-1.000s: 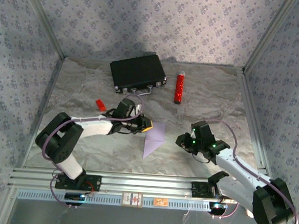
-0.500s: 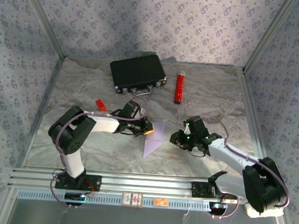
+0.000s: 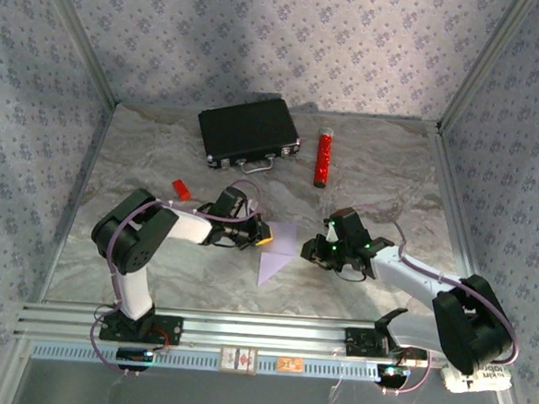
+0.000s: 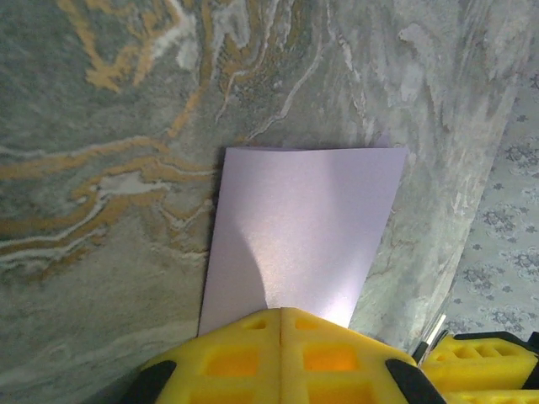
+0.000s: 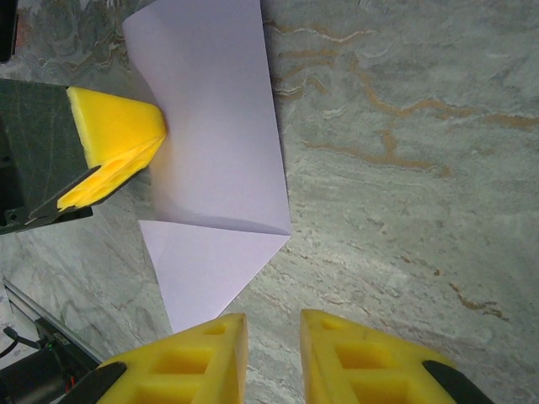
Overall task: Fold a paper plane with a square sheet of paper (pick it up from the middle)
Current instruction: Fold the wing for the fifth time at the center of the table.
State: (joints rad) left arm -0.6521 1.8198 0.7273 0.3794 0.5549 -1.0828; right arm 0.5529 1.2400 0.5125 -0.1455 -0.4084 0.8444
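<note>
At the middle of the desk [image 3: 392,174]: the square sheet of paper [image 3: 277,251] lies here. It is pale lilac and already has one crease, with a pointed flap toward the near edge.
Grip of the left tool [image 3: 265,238]: clenched on the paper's left edge. In the left wrist view its yellow tips meet, and the paper comes out from between them.
Change at the left tool: a second ago it was beside that edge, with its tips a little apart. Now they have closed, and the arm has tucked in closer to the paper.
Grip of the right tool [image 5: 271,324]: released. Its two yellow tips stand a little apart with nothing between them.
Change at the right tool: a second ago it was a little farther to the right. Now it has come in a bit closer and sits just beside the paper's right side, over the bare desk.
Paper's spot: the same as a second ago. The part by the left tool looks a bit lifted off the desk.
Other things: the black case [image 3: 249,131], the red cylinder [image 3: 323,158] and the small red block [image 3: 181,188] sit farther back and have not moved.
What it means: one side of the paper is now held fast, so I think the next fold can start. The right tool looks ready to help push or pinch the other side. The plane is far from done.
</note>
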